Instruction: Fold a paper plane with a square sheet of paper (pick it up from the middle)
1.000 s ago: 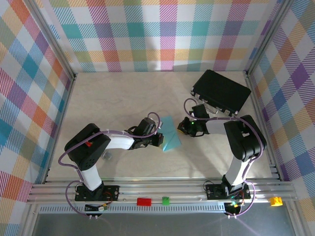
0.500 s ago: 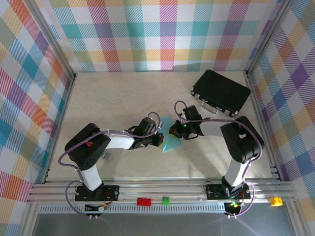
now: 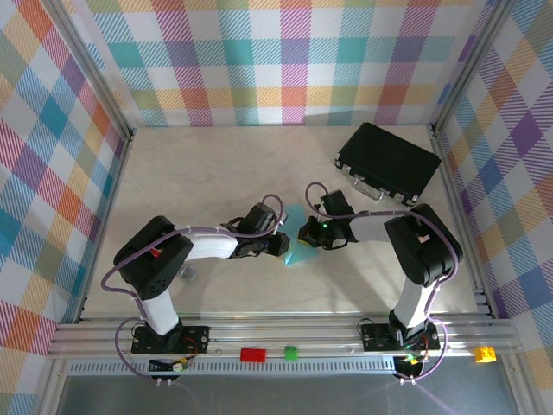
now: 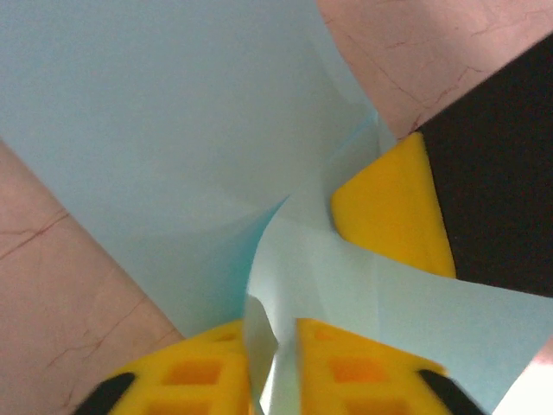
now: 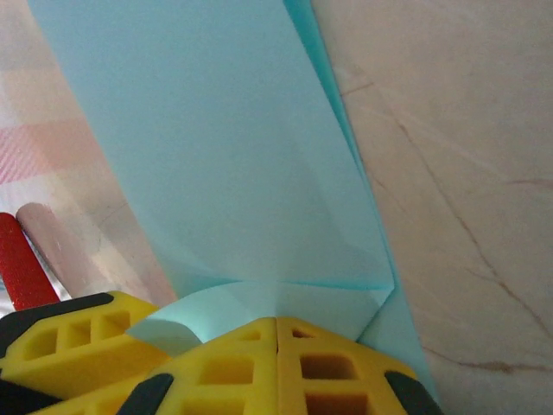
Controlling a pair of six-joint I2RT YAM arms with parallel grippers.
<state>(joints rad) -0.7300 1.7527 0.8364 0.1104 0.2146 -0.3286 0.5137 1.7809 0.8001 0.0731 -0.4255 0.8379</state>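
Pale table (image 3: 216, 164) under checked walls. Left claw (image 3: 282, 245) stands slightly open around the paper (image 3: 300, 254); right claw (image 3: 305, 233), just opposite, clamps it.

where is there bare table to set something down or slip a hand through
Free: the far-left table, between back wall and left arm; also the near strip between blue paper and front rail. Crowded: the centre, where left tool stands slightly open around the paper and right tool pinches it, and the far right by the black case.
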